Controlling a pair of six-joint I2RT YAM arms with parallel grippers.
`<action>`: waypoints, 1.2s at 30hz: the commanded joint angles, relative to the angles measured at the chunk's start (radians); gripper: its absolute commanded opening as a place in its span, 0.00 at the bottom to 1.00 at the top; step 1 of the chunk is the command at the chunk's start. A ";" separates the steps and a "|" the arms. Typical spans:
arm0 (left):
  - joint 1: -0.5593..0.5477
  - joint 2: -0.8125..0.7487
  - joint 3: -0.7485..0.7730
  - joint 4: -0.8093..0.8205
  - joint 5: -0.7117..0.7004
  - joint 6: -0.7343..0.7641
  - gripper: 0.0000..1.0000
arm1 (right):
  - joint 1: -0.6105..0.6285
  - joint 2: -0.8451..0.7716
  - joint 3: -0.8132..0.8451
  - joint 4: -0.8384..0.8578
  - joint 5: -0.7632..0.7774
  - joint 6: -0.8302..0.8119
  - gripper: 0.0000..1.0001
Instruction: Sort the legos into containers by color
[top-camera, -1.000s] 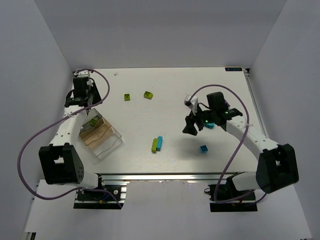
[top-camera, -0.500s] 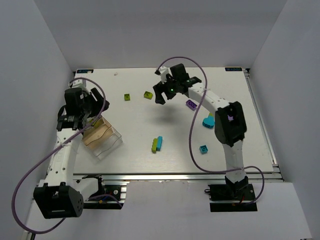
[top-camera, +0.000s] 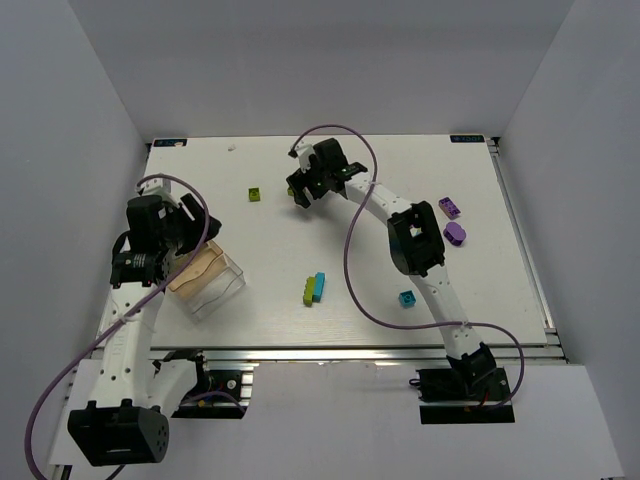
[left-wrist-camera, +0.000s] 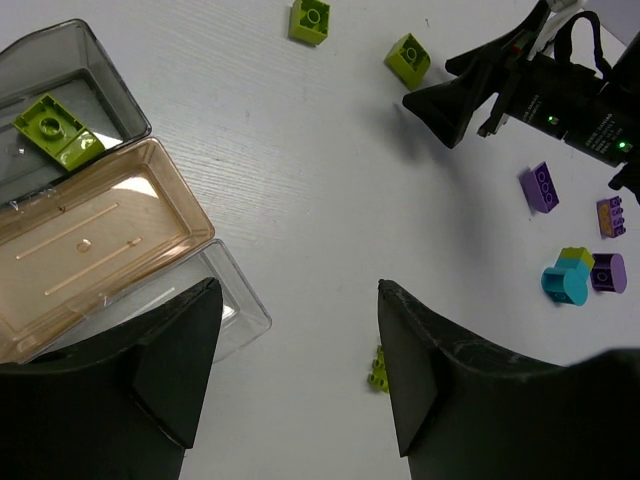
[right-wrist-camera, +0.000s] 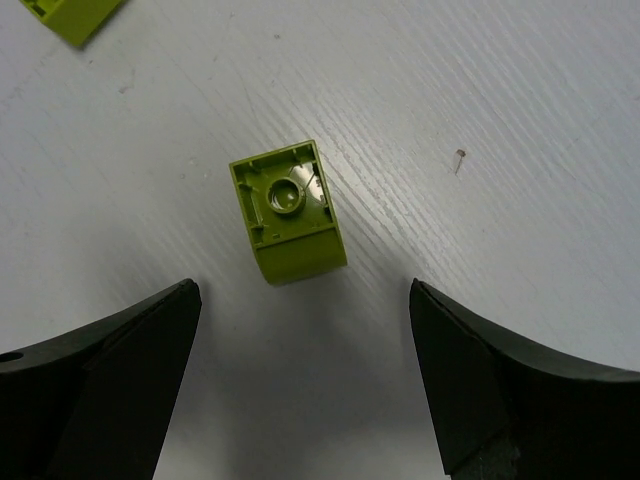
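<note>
Right hand: fingers apart, nothing held, straddling a lime brick on the worktop near the far edge, left of centre. The brick sits centred in the gap, slightly skewed to the fingers, no contact. Reads as lined up for descend-and-close. The arm is stretched well across to get there, so I'd expect little reach margin.

Left hand: also apart and empty, hovering over the container by the left edge, toward the near-left corner. Probably parked there to stay clear of the right arm.

Container: one lime piece in the grey end compartment, tan compartment bare. My guess is lime goes in the grey one.

Loose:
- second lime brick, just left of the right hand
- lime-cyan pair, mid-worktop
- cyan brick, toward the near edge
- purple bricks, toward the right edge

Most of the sort is not yet done.
</note>
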 joint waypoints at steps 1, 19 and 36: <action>0.003 -0.036 -0.015 -0.023 0.011 -0.023 0.73 | 0.000 0.007 0.053 0.101 -0.011 -0.036 0.89; 0.003 -0.025 0.054 -0.040 0.036 -0.054 0.74 | 0.009 0.099 0.094 0.161 -0.103 -0.085 0.80; 0.003 -0.031 0.157 -0.068 0.044 -0.054 0.74 | 0.025 -0.061 -0.074 0.274 -0.199 -0.120 0.00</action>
